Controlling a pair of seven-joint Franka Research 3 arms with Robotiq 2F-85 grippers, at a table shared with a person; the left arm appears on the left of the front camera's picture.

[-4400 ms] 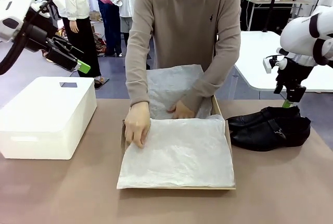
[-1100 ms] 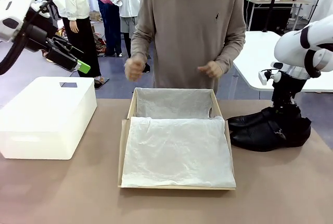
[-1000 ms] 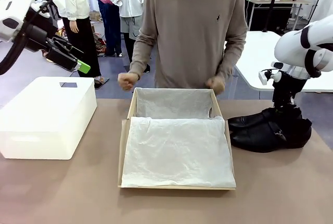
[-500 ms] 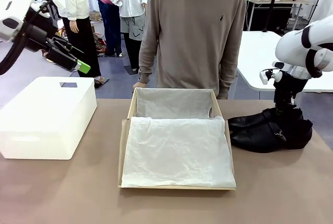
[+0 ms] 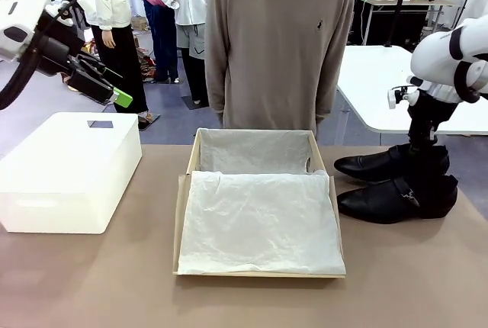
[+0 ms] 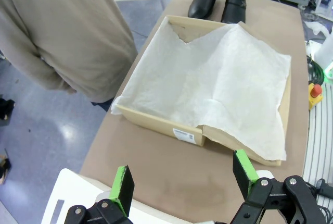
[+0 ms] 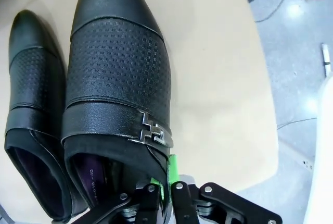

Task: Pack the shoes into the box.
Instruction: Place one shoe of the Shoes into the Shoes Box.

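Glossy leather shoes (image 5: pixel 385 200) (dimpled across the vamp), metal buckle (image 7: pixel 152 130), matt cardboard box (image 5: pixel 193 152), crinkled tissue paper (image 5: pixel 259 221)

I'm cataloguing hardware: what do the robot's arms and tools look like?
Left arm and right arm are glossy white with black joint bands; a black cable hangs beside the left. Left tool and right tool are black with bright green pads.

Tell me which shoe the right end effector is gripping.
The far shoe, nearer the person: the right end effector pinches its opening rim. The near shoe lies free beside it.
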